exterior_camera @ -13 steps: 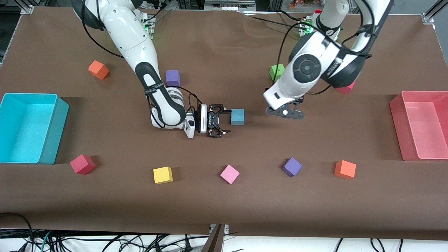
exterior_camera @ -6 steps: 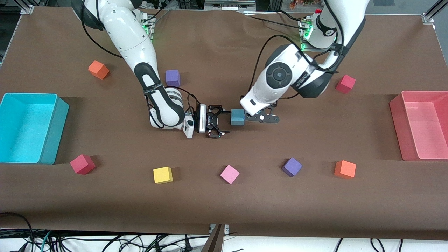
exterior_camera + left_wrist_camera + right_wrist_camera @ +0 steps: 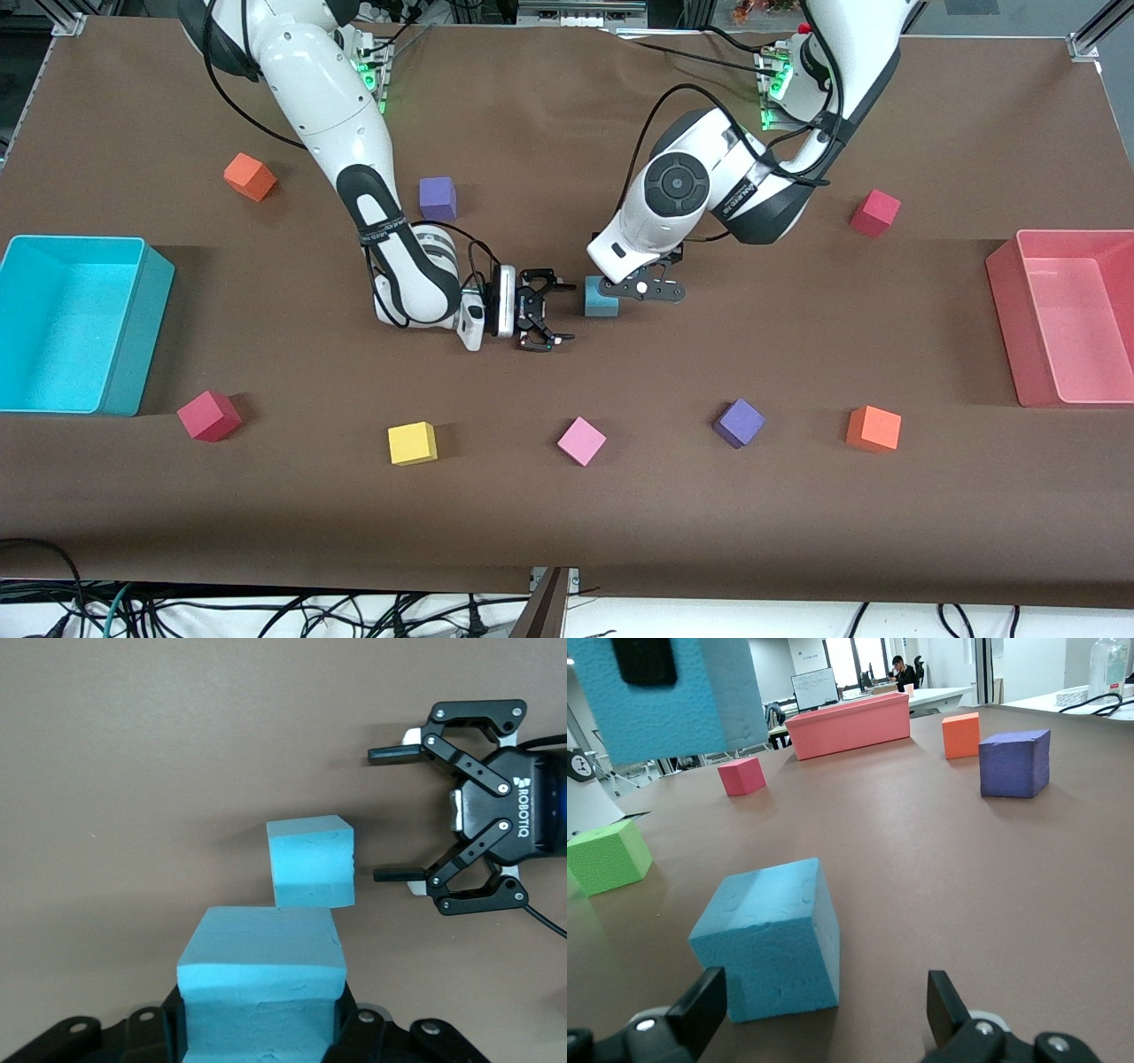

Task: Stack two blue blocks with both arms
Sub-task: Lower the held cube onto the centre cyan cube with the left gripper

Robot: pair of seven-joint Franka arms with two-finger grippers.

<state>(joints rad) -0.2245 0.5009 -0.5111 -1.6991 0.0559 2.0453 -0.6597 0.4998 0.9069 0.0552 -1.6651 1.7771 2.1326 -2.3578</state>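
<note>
blue block (image 3: 311, 860) sits mid-table, and my left gripper (image 3: 259, 1041) hangs over it clamping the second blue block (image 3: 261, 983). my right gripper (image 3: 542, 312), fingers spread wide and empty, lies low just beside the resting block toward the right arm's end. bare brown table (image 3: 797, 354) surrounds them; the pink cube (image 3: 581, 440) and the purple cube (image 3: 739, 422) sit nearer the camera.
</note>
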